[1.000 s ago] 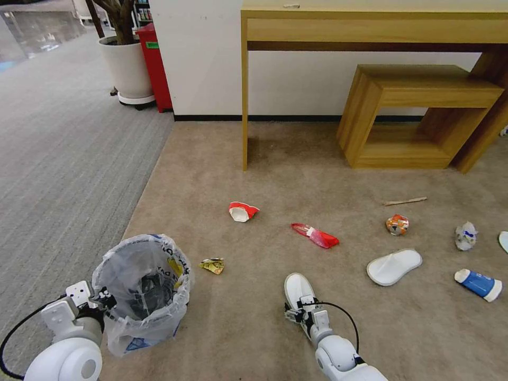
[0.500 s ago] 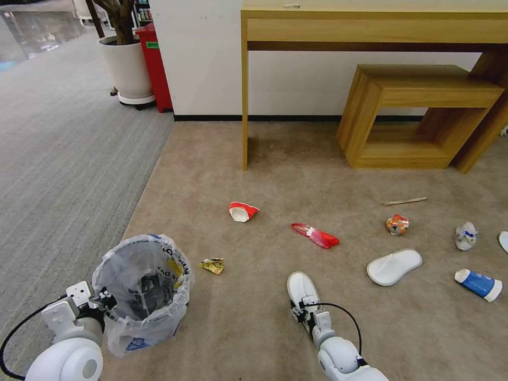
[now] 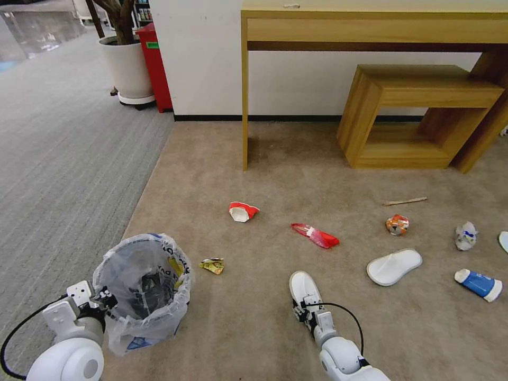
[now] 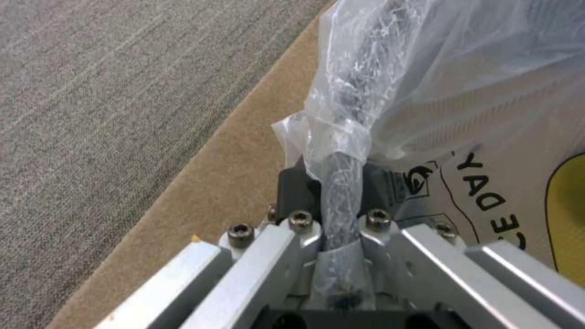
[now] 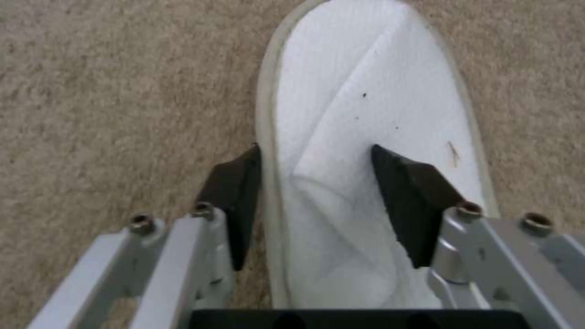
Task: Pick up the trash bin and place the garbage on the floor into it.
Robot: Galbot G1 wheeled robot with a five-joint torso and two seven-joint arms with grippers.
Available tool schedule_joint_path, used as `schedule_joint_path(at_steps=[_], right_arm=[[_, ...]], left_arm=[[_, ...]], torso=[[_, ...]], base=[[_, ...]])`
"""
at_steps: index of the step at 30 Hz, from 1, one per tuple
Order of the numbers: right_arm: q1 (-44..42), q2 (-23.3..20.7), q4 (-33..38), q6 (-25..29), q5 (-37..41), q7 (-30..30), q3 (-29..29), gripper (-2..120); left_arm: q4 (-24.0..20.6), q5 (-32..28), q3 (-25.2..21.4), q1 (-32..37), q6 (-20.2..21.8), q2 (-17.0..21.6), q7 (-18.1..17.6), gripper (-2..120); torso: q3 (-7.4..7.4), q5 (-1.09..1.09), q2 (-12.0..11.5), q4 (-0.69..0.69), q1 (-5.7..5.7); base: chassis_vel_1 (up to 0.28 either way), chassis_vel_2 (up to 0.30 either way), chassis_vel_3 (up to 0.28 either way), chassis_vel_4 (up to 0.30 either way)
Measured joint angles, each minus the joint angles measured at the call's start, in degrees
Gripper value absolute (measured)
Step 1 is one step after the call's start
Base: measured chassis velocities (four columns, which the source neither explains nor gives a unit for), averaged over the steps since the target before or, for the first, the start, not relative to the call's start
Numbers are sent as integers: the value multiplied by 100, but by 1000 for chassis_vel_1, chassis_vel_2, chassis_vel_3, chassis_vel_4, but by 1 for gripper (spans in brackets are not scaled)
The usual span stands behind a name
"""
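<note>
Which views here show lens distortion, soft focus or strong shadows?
Head view: wide-angle bowing at the wooden desk edges, even light, soft shadow under it. Left wrist view: trash bin liner sharp enough to read its print, left gripper soft. Right wrist view: white slipper slightly soft, right gripper frame blurred.

Head view high, facing down — wrist views close, sharing bin (image 3: 142, 288), slipper (image 3: 302, 288).

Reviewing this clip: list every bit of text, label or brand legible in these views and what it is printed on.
"DAY" – black print on the trash bin liner, left wrist view.
"CE" – partial letters just beneath it, on the same liner.
Round black logo beside them: unreadable.
Green label on the red cabinet: too small to read.
Yellow wrapper, crushed can, blue cup: print too small to read.
</note>
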Motion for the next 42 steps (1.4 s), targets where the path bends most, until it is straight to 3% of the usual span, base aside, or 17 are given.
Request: schedule_joint_path(at_steps=[7, 8, 11, 26, 42], right_arm=[[9, 2, -29, 16, -12, -2, 1, 30], [14, 2, -37, 26, -18, -3, 1, 18], [16, 3, -45, 35, -25, -5, 1, 11], [7, -59, 16, 56, -20, 11, 29, 0], [-199, -356, 668, -88, 278, 91, 67, 0]], left_arm=[[34, 15, 2, -15, -14, 2, 4, 0], [48, 19, 2, -22, -15, 4, 4, 0], [72, 44, 26, -38, -18, -10, 8, 0], [99, 123, 49, -51, -64, -66, 39, 0], [139, 193, 134, -103, -83, -123, 43, 0]], torso=[[0, 0, 0, 0, 0], [0, 0, 0, 0, 0], [0, 0, 0, 0, 0], [0, -1, 0, -1, 0], [0, 0, 0, 0, 0]], base=[[0, 0, 0, 0], [0, 0, 0, 0], [0, 0, 0, 0], [0, 0, 0, 0], [0, 0, 0, 0]])
